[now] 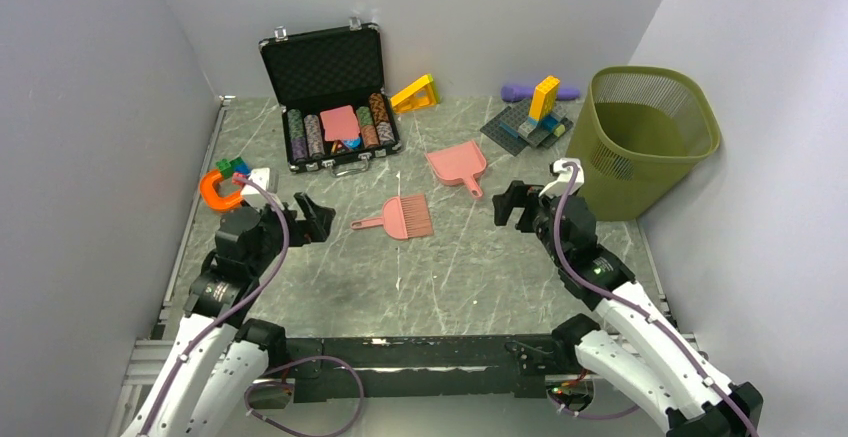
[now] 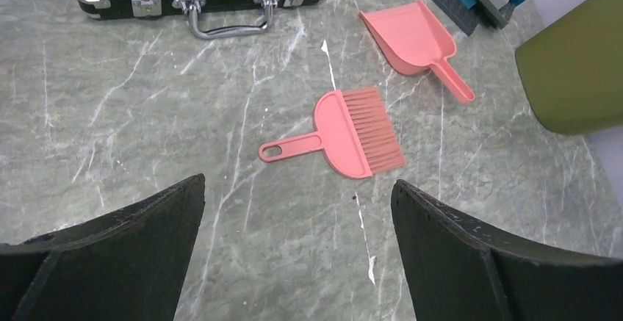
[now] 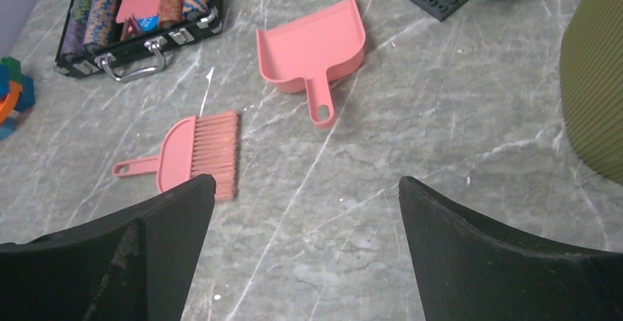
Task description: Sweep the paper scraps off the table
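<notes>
Two tools in play, both spread wide, nothing held. The left tool point(image 2: 297, 189) hovers over the grey counter point(image 1: 450, 277), facing the one pink brush point(image 1: 400, 217). The right tool point(image 3: 307, 185) hangs opposite. One pink dustpan point(image 1: 457, 165) lies beyond the brush, not touching it. One green bin point(image 1: 650, 137) stands far right, and one open black chip case point(image 1: 330, 97) sits at the back.
</notes>
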Robot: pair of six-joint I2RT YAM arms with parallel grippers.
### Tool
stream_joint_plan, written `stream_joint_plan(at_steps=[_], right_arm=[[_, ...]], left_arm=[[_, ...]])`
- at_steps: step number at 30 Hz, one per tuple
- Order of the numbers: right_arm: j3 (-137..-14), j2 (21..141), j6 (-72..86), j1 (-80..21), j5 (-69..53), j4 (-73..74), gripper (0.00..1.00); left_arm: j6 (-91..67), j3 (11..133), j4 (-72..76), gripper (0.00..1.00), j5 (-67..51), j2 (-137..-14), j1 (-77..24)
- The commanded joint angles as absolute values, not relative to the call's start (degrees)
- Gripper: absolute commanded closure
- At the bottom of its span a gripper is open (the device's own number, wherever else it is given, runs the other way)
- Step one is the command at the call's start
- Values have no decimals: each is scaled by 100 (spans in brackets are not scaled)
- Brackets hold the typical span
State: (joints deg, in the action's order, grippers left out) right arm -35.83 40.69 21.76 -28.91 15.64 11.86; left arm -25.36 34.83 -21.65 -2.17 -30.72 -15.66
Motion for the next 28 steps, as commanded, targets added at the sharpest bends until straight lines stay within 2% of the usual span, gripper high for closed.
stream_joint_plan(at_steps=[1, 28], right_arm=[[-3298, 3740, 2364, -2879, 1470, 587, 1], [-3300, 3994, 2443, -2888, 1366, 740, 0]], left_arm=[[-2779, 3383, -1689, 1, -41, -2808, -1555], [-2653, 3154, -1753, 1, 105, -2573, -1555]])
